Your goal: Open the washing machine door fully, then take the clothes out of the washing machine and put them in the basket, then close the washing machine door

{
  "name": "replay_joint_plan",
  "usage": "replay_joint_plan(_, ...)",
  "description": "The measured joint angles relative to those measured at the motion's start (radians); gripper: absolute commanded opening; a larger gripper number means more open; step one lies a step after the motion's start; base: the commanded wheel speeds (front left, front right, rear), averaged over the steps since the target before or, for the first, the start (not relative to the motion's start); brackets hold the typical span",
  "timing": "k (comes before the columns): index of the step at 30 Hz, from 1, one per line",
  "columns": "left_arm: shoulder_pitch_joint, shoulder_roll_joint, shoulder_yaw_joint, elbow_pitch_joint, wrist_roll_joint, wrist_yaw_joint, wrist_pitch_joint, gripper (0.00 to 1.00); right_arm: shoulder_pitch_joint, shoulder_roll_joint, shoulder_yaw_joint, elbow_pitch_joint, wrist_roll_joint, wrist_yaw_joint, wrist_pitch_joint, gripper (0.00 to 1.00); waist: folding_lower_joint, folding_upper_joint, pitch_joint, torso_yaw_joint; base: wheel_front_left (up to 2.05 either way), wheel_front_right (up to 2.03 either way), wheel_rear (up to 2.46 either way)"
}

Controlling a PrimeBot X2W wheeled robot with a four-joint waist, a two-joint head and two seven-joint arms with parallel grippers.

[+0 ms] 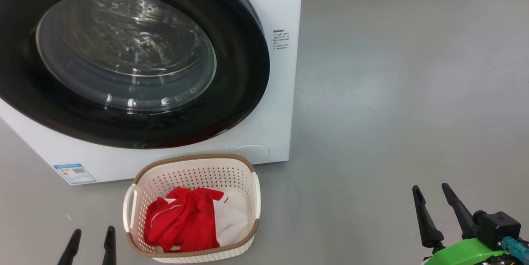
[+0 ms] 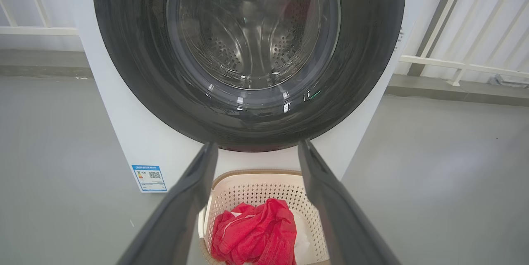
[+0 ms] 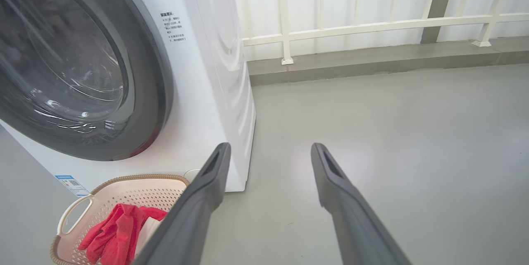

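Note:
The white washing machine (image 1: pixel 281 4) stands at the upper left, its round black-rimmed door (image 1: pixel 124 54) shut flat against the front. On the floor before it sits the cream basket (image 1: pixel 192 209), holding the red and white clothes (image 1: pixel 186 219). My left gripper (image 1: pixel 91 234) is open and empty just left of the basket; in its wrist view the clothes (image 2: pixel 256 232) lie between its fingers (image 2: pixel 186 199). My right gripper (image 1: pixel 432 194) is open and empty over bare floor far to the right of the basket (image 3: pixel 124 192).
Grey floor (image 1: pixel 392 91) stretches to the right of the machine. A low kerb and white railing (image 3: pixel 372 27) run along the back. A blue sticker (image 1: pixel 74 173) marks the machine's lower left corner.

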Motion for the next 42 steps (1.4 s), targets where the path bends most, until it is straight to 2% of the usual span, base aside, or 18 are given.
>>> replay_joint_plan(10, 0.002, -0.004, 0.001, 0.003, 0.000, 0.000, 0.000, 1.00, 0.021, 0.000, 0.001, -0.002, 0.000, 0.000, 0.000, 1.00, 0.0000, 0.0000, -0.012, 0.003, 0.00, 0.00, 0.00)
replay_joint_plan(11, 0.002, -0.005, 0.000, 0.007, 0.000, 0.000, 0.001, 0.00, 0.021, 0.000, 0.000, 0.002, -0.001, 0.000, 0.000, 0.00, 0.0000, 0.0000, -0.012, 0.004, 0.00, 0.00, 0.00)
replay_joint_plan(18, 0.002, -0.052, -0.019, 0.083, -0.006, 0.001, 0.012, 0.00, 0.023, 0.034, 0.002, 0.080, 0.001, 0.000, 0.002, 0.00, 0.0000, 0.0000, -0.012, 0.004, 0.00, 0.00, 0.00)
replay_joint_plan(42, -0.005, -0.063, -0.022, 0.087, -0.248, 0.001, 0.076, 0.00, 0.020, 0.034, -0.008, 0.061, 0.248, 0.000, 0.072, 0.00, 0.0001, 0.0000, -0.016, 0.023, 0.00, 0.00, 0.00)
